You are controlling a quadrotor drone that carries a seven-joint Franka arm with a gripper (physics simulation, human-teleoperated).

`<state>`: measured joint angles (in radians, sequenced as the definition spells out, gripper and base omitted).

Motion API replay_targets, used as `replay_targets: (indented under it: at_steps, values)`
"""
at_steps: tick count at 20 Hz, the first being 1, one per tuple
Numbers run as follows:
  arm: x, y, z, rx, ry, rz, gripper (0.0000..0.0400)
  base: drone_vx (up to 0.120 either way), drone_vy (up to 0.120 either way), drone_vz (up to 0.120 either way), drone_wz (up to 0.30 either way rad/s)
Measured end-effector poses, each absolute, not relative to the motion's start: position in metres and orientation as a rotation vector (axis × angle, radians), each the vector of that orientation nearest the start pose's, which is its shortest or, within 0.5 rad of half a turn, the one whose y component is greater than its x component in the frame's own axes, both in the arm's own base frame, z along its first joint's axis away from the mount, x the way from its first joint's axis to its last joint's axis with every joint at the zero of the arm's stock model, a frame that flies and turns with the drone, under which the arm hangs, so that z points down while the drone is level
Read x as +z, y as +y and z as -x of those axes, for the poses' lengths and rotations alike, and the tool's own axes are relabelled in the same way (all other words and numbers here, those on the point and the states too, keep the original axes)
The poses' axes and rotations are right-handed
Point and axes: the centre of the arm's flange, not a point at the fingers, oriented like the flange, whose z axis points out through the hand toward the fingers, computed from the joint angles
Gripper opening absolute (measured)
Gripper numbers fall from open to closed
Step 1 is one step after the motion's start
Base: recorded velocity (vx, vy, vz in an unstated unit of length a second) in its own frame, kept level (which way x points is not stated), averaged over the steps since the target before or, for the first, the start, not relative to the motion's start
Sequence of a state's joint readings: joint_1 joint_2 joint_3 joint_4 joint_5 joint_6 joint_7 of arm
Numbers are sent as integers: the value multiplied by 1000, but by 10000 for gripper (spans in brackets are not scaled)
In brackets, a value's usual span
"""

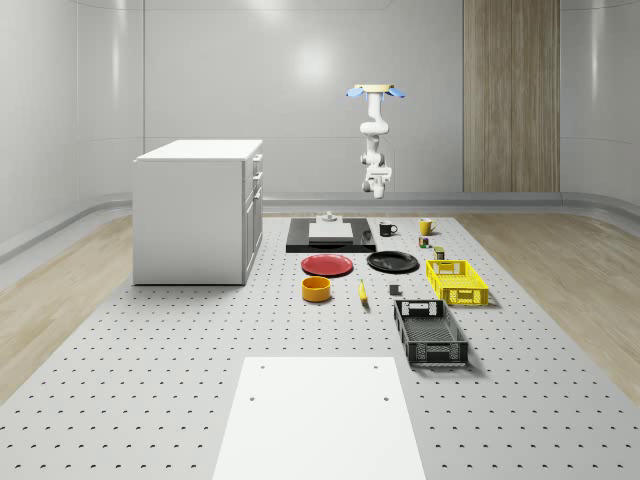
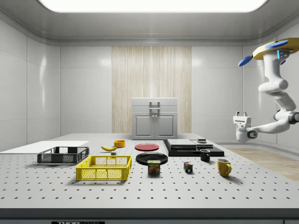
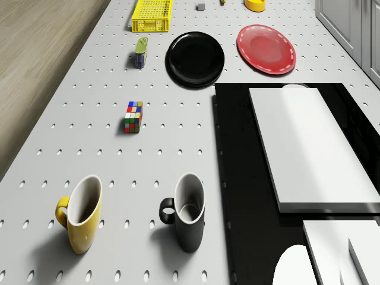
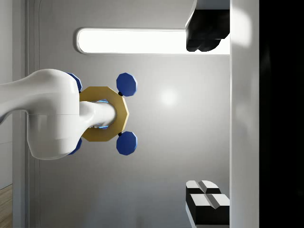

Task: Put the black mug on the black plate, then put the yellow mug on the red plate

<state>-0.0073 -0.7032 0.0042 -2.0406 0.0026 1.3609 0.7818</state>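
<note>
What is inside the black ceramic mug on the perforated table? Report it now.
Nothing shows inside the black ceramic mug. The drone view looks into its open mouth at a pale inner wall and some bare bottom. Its own wall hides the rest of the bottom.

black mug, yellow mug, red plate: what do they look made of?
Black mug: looks like glazed ceramic, thick rim, pale inside, soft sheen. Yellow mug: same look, likely glazed ceramic. Red plate: smooth and glossy with a dashed pale rim line; ceramic or plastic, can't tell from a render.
</note>
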Motion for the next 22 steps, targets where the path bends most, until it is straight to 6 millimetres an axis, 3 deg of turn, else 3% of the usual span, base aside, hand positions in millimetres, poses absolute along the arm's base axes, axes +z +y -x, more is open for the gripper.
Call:
replay_targets:
  at_steps: [3, 22]
  values:
    - [692, 0, -303, -37, 1199, 2894, 400, 13, 0, 0, 0]
    - [692, 1, -302, -66, 1201, 2898, 400, 120, 0, 0, 0]
